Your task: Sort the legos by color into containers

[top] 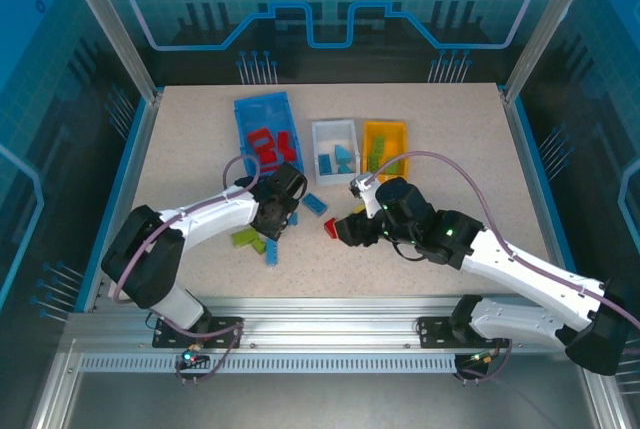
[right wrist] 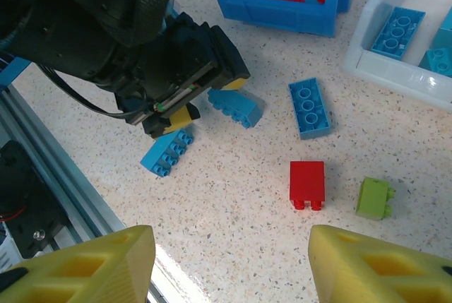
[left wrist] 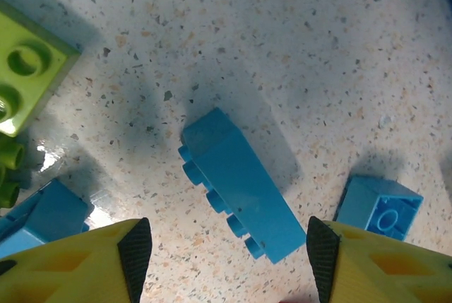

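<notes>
My left gripper (left wrist: 229,260) hangs open just above a long blue lego (left wrist: 236,183) lying on its side, which sits between the fingers untouched. Around it lie another blue lego (left wrist: 381,208) and a lime green one (left wrist: 25,77). My right gripper (right wrist: 229,268) is open and holds nothing, above a red lego (right wrist: 307,184) with a green lego (right wrist: 374,197) and a blue lego (right wrist: 309,107) close by. From above, the left gripper (top: 285,217) and right gripper (top: 342,231) sit mid-table, in front of the blue bin (top: 248,109), white bin (top: 335,127) and orange-yellow bin (top: 384,128).
Red legos lie in the blue bin, blue ones in the white bin (right wrist: 367,49), green ones in the orange-yellow bin. The left arm's wrist (right wrist: 141,42) looms at the upper left of the right wrist view. A metal rail (top: 320,309) borders the near table edge.
</notes>
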You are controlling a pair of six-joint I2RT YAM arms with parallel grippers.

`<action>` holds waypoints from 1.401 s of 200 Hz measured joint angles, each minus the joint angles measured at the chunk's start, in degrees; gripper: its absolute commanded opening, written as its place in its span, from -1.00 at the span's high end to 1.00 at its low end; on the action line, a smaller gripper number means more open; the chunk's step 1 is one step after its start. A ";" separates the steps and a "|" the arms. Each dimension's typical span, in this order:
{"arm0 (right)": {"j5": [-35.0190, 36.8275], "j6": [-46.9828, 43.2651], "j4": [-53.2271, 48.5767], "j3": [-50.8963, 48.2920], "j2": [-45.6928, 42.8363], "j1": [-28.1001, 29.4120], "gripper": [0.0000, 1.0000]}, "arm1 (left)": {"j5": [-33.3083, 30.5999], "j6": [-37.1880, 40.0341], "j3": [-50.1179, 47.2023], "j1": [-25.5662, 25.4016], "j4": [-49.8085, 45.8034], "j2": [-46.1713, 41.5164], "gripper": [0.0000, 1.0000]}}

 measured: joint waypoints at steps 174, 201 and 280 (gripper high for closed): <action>2.56 0.87 -0.44 1.38 0.04 -0.87 -0.14 | -2.32 3.52 -1.16 0.92 7.45 -0.70 0.73; 2.05 2.08 0.02 2.60 0.15 -4.68 -0.14 | -4.39 13.16 5.16 -0.92 4.81 -2.86 0.72; -1.16 7.08 2.60 10.80 7.76 -13.88 -0.12 | -4.81 45.66 40.28 -1.14 4.17 15.56 0.70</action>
